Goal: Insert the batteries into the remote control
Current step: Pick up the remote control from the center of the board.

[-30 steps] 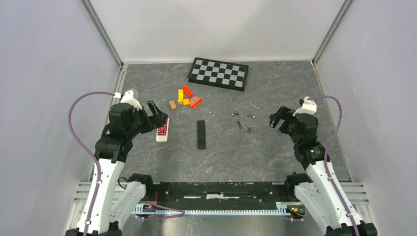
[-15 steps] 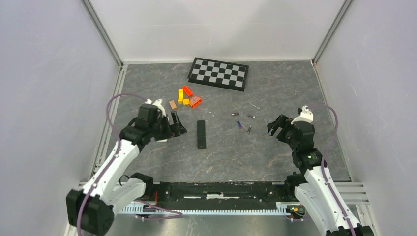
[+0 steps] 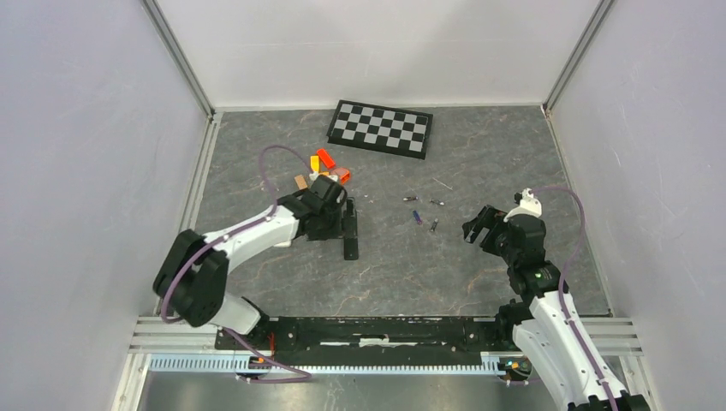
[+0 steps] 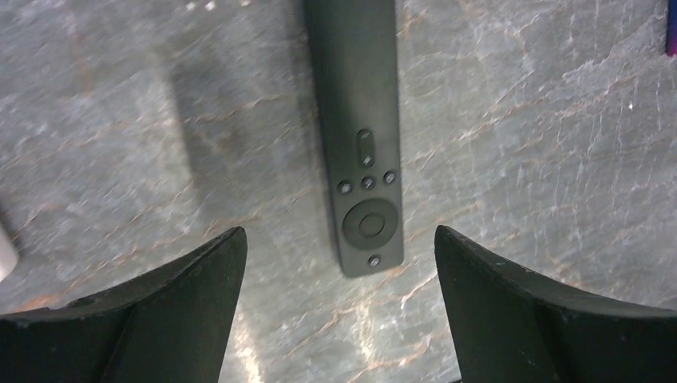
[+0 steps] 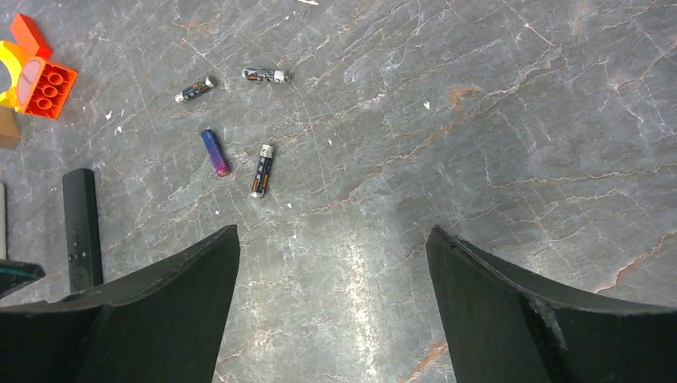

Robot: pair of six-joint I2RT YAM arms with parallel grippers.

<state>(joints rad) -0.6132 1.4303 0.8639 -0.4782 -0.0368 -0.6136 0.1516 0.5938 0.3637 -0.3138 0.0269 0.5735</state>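
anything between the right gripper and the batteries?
No. In the right wrist view only bare table, with a few tiny white specks, lies between the open right gripper and the batteries. The top view agrees.

Top cam overlooks whole table [image 3: 479,154]; both wrist cams face down, close, sharing remote [image 4: 355,136].

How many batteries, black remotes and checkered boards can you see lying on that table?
Batteries: 4
Black remote: 1
Checkered board: 1
Total: 6
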